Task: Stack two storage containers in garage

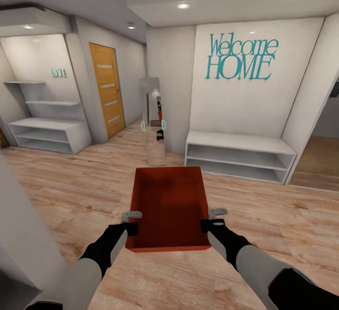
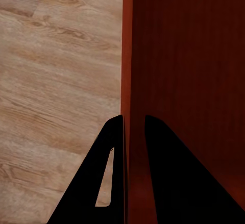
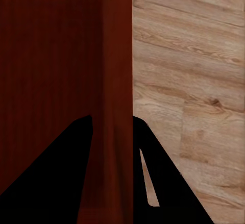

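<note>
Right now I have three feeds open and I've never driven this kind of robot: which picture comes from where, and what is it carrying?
The large picture comes from a camera on the robot's head, looking forward and down over its two arms. The other two come from cameras near each claw, looking along its two dark fingers.

It carries one orange-red storage container, open-topped and with nothing inside, held above the wood plank floor. The left claw pinches the bin's left wall, one finger inside and one outside; the right claw does the same on the right wall. The wrist views show each wall running between the fingers.

Ahead stand a white wall reading Welcome HOME, a low white shelf unit below it, and an orange-brown door to the left.
</note>
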You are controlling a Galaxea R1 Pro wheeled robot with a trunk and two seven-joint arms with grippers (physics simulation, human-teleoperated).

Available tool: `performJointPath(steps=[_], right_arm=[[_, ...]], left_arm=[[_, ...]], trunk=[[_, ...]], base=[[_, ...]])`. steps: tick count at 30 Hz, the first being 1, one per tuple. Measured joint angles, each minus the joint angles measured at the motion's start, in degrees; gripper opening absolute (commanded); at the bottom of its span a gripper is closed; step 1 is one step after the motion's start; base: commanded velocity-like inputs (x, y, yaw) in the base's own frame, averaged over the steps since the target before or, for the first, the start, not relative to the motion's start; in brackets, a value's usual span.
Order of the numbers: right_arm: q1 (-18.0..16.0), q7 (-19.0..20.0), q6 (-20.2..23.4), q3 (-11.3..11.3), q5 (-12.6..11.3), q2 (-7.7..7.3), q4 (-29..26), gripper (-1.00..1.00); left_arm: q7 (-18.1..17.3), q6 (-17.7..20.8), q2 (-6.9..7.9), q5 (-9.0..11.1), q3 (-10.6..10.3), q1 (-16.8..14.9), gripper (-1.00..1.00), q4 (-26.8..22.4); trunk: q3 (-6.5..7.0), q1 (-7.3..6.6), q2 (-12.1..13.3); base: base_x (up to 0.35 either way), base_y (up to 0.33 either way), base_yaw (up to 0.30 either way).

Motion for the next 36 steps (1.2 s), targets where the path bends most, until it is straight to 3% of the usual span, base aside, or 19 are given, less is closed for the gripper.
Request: performJointPath(steps=[11,36], right_arm=[[0.0,0.0,0.0,0.0,0.0,0.0,0.0,-1.0],[0.0,0.0,0.0,0.0,0.0,0.0,0.0,-1.0]], left_arm=[[0.0,0.0,0.0,0.0,0.0,0.0,-1.0,0.0],[0.0,0.0,0.01,0.0,0.0,0.0,-1.0,0.0]], trunk=[[0.0,0.0,0.0],[0.0,0.0,0.0]], base=[[0.323,0.0,0.001],[0.323,0.0,0.245]])
